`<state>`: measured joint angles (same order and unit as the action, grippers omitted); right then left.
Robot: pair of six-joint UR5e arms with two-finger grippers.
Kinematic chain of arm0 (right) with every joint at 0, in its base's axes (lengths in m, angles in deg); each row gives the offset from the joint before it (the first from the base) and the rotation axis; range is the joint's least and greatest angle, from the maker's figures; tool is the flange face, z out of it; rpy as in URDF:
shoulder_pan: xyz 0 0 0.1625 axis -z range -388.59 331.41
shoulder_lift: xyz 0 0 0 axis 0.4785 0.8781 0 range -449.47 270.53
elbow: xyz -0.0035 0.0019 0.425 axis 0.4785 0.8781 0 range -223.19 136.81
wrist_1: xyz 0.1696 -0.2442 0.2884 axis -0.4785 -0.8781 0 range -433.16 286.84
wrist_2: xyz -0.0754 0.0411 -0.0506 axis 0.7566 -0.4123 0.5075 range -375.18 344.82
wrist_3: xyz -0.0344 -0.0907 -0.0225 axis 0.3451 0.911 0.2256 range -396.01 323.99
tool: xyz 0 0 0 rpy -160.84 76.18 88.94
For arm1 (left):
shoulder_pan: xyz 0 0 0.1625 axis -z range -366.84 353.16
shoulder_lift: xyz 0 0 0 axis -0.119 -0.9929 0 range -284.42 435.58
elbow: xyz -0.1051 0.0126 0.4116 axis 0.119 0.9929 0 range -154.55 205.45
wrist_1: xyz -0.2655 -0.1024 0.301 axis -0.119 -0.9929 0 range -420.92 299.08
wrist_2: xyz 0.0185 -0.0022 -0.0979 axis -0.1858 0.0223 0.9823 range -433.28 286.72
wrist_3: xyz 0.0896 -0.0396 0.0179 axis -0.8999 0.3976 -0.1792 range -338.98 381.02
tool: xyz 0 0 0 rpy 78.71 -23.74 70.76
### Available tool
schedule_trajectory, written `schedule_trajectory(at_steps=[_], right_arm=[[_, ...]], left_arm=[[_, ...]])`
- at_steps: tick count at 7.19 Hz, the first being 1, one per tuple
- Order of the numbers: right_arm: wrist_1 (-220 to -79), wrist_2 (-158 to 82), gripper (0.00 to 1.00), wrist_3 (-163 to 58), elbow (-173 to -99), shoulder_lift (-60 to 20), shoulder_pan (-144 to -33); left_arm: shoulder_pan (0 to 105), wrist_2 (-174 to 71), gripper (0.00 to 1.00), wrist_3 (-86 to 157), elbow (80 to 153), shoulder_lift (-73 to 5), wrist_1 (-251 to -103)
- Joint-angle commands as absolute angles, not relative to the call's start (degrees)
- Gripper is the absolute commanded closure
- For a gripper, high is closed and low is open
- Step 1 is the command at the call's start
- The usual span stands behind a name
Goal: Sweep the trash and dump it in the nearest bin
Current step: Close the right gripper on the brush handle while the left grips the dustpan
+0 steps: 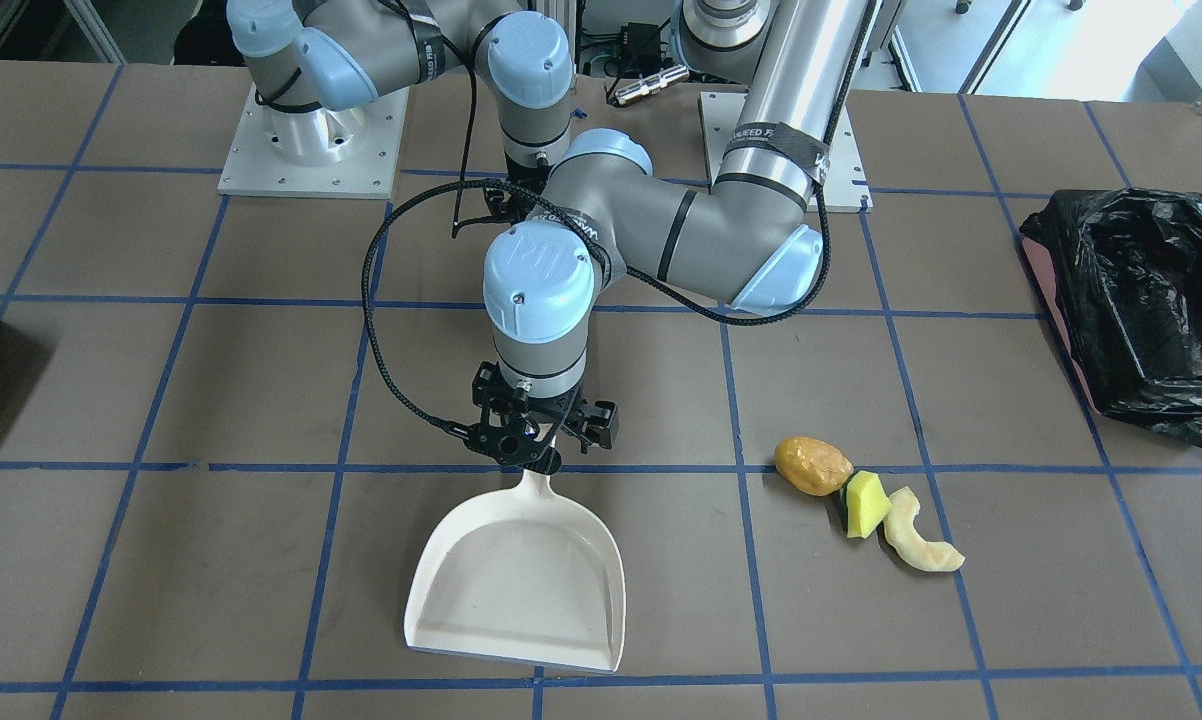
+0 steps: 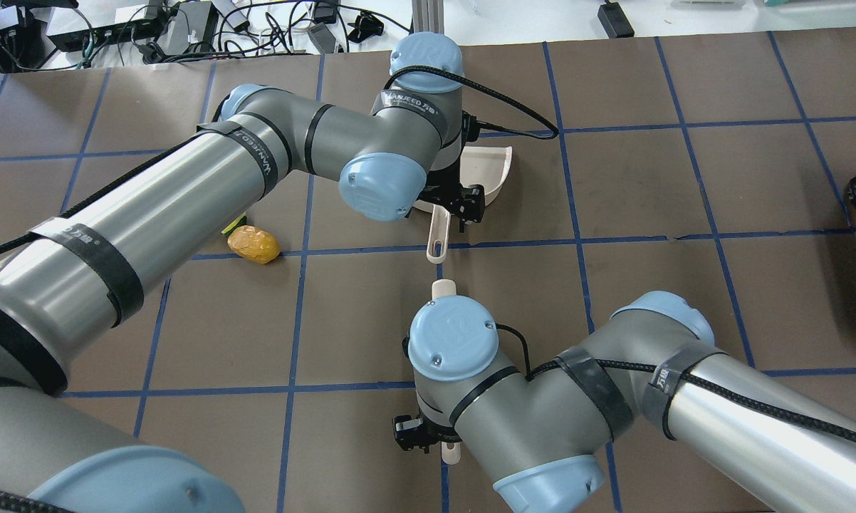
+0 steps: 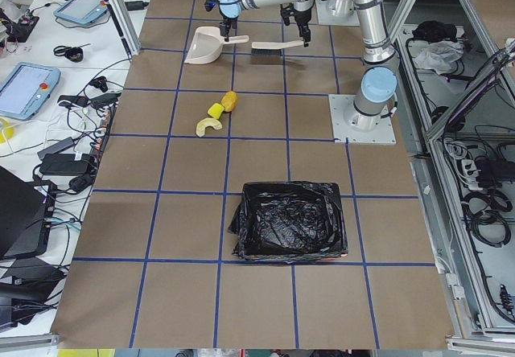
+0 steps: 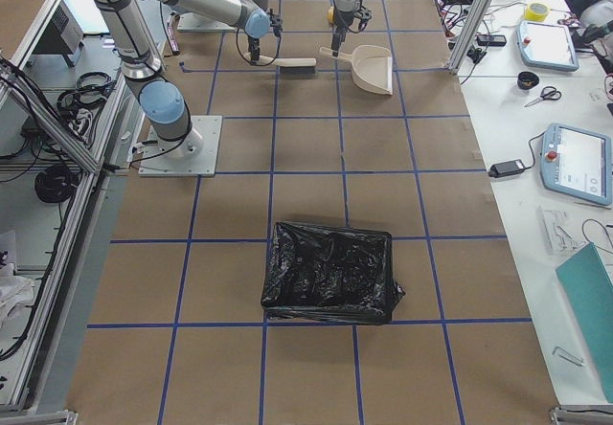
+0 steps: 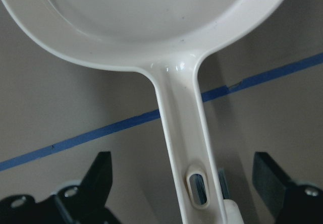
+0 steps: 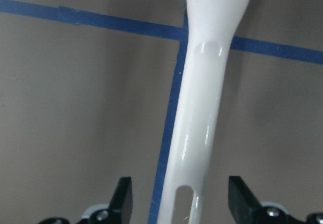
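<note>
Left wrist-mounted view: my left jaws stand wide, one finger on each side of the white dustpan (image 5: 176, 108) handle, gripping nothing. The right wrist view shows the right jaws less wide, closing astride the glossy brush (image 6: 202, 108) handle.

The trash sits toward the operators' edge of the bench (image 1: 261, 380): a potato-shaped lump (image 1: 812, 466), a yellow wedge (image 1: 866, 503) and a pale curved slice (image 1: 918, 545), touching in a row. It is well apart from the dustpan and from the black-lined bin (image 1: 1111, 220) at the bench's end on the robot's left.

My worries:
- **Grip:** both handles are slim, slick and lie flat. A close that lands off-centre could twist the pan or let the brush slip.
- **Crowding:** the two wrists hang near each other, so lifting together risks a knock.
- **Rolling:** I expect the rounded lump to roll ahead of the bristles, not into the pan.
</note>
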<state>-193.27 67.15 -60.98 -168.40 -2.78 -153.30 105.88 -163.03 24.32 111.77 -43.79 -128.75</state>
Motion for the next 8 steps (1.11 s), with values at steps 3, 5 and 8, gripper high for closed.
schedule_trajectory(at_steps=[3,5,8], right_arm=[[-193.22,66.91,0.76,-61.32,-168.35,-3.16,-153.30],[-193.13,66.91,1.00,-61.32,-168.26,-2.98,-153.30],[-192.16,67.09,1.00,-67.79,-168.52,-1.58,-153.30]], left_arm=[[106.02,-162.58,0.43,24.80,113.43,-43.95,-129.03],[106.02,-162.23,0.41,24.89,113.17,-43.86,-129.04],[106.02,-161.27,0.44,27.17,113.08,-44.04,-128.95]])
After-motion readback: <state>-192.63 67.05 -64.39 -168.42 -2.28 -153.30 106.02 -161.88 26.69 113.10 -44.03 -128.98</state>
